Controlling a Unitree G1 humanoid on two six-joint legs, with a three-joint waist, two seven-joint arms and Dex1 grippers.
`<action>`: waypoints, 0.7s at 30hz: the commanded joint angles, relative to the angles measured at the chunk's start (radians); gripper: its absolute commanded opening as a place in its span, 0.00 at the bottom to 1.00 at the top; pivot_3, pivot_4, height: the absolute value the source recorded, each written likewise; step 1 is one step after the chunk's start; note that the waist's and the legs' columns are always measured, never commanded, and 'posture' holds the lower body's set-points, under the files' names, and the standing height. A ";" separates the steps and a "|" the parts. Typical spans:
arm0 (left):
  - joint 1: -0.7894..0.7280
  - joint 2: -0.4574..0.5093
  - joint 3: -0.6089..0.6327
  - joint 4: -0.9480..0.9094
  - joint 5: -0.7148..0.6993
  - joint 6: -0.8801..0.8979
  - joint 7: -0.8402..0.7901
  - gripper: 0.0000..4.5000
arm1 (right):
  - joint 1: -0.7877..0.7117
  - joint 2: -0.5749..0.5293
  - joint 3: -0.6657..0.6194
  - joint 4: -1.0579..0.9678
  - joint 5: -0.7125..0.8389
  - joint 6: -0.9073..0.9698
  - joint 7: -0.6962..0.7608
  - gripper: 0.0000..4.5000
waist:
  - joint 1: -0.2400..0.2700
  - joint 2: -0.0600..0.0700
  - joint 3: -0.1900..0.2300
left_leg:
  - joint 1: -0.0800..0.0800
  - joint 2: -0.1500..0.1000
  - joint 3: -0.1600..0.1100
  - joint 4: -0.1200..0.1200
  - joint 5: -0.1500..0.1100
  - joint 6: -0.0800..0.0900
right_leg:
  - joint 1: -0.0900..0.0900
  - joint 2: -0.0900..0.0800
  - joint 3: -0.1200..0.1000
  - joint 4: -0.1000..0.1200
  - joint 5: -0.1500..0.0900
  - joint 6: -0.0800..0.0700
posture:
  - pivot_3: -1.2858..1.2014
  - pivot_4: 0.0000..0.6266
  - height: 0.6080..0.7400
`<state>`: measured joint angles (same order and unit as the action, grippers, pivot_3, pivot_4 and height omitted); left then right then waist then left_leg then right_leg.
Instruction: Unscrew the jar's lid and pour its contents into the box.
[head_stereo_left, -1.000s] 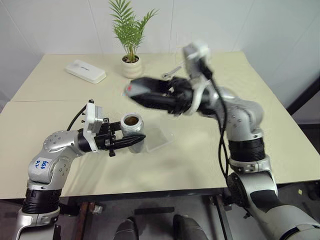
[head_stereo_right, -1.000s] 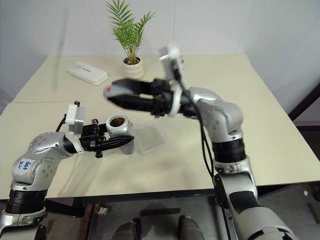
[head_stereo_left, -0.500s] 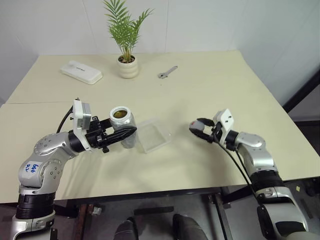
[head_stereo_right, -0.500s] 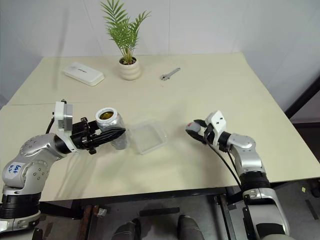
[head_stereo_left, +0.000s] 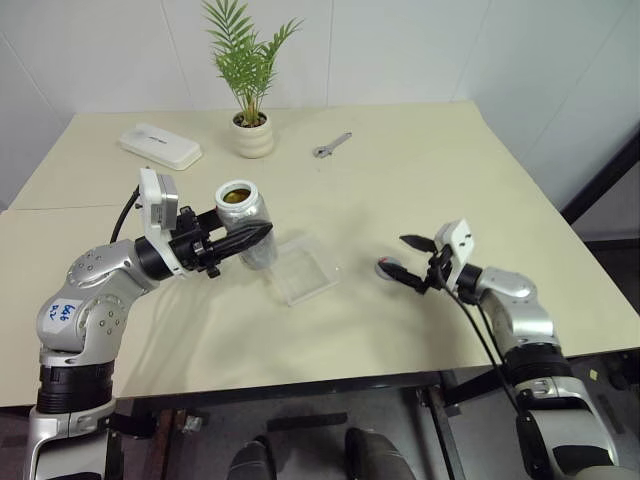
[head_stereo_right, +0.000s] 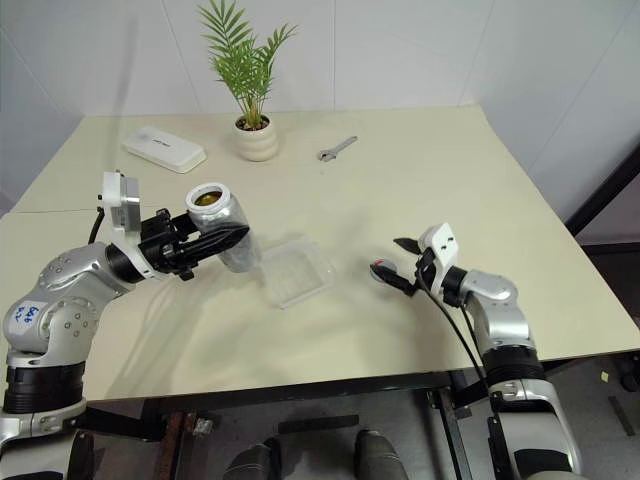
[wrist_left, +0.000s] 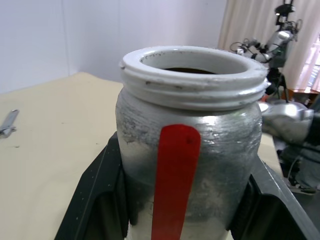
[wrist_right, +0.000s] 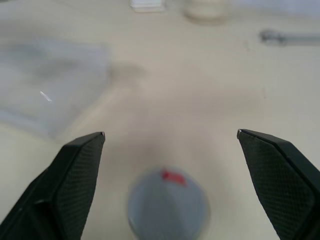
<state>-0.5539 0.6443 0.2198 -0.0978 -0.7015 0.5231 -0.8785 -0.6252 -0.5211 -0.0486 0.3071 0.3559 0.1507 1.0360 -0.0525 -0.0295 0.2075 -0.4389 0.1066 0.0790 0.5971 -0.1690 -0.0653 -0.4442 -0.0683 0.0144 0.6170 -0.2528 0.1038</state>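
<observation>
silvery-grey, red-striped and open at the mouth, the jar (head_stereo_left: 245, 225) sits left of centre in the head view, clamped at its sides by the left gripper (head_stereo_left: 243, 240) and raised clear of the table (head_stereo_left: 420, 180), with the brown contents (head_stereo_right: 207, 199) showing inside. the lid (head_stereo_left: 388, 268) lies on the table at lower right, free between the wide-spread fingers of the right gripper (head_stereo_left: 412, 262), which grips nothing. unscrewing looks finished and the cap set down, so the pour is the step in hand. the clear box (head_stereo_left: 305, 268) lies just right of the jar, near the frame's middle. next the left arm must bring the jar's mouth over the box and tip it without spilling past the rim.
</observation>
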 joint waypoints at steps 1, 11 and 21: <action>-0.061 0.041 -0.048 0.073 0.088 -0.052 -0.045 0.43 | 0.004 -0.068 0.002 -0.279 0.135 0.198 0.064 0.99 | 0.003 0.000 0.000 | 0.000 0.000 0.000 0.000 0.000 0.000 | 0.000 0.000 0.000 0.001 0.000 0.000 | 0.52 0.24 1.00; -0.227 0.028 -0.217 0.338 0.423 -0.337 -0.041 0.43 | -0.010 -0.109 0.014 -0.543 0.219 0.349 0.034 0.99 | 0.023 0.000 0.000 | -0.001 0.000 0.001 0.001 -0.001 0.000 | 0.000 0.000 0.002 -0.003 -0.004 -0.008 | 0.52 0.24 1.00; -0.321 0.041 -0.461 0.406 1.138 -0.852 0.498 0.43 | 0.075 -0.102 -0.007 -0.557 0.208 0.341 -0.058 0.99 | 0.042 0.000 0.000 | -0.002 0.000 0.001 0.001 -0.002 0.000 | -0.001 0.000 0.003 -0.004 -0.001 -0.002 | 0.52 0.24 1.00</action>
<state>-0.8356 0.6591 -0.2143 0.3285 0.2847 -0.2090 -0.5231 -0.5561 -0.6234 -0.0198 -0.2226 0.5587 0.5061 0.9927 -0.0103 -0.0298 0.2076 -0.4410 0.1062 0.0803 0.5986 -0.1708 -0.0651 -0.4454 -0.0682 0.0173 0.6127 -0.2539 0.1017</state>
